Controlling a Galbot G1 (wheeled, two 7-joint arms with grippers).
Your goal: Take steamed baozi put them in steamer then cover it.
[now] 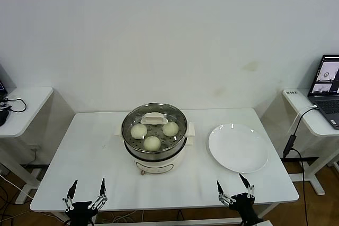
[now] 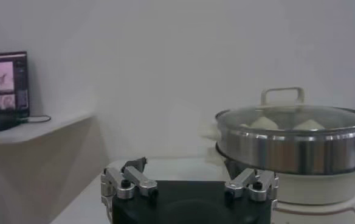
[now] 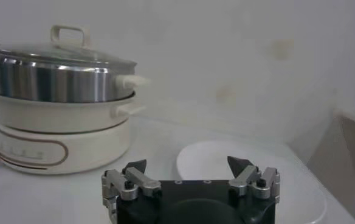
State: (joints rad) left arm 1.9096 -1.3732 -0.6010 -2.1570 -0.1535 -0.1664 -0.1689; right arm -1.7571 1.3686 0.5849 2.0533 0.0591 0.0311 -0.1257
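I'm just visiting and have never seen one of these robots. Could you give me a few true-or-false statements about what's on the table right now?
1. The cover sits on the steamer. True.
2. The white plate holds a steamed baozi. False: it is bare; three steamed baozi show under the cover.
3. The left end effector grips the cover's handle. False: it is open at the table's near edge.
4. The right end effector is open. True.
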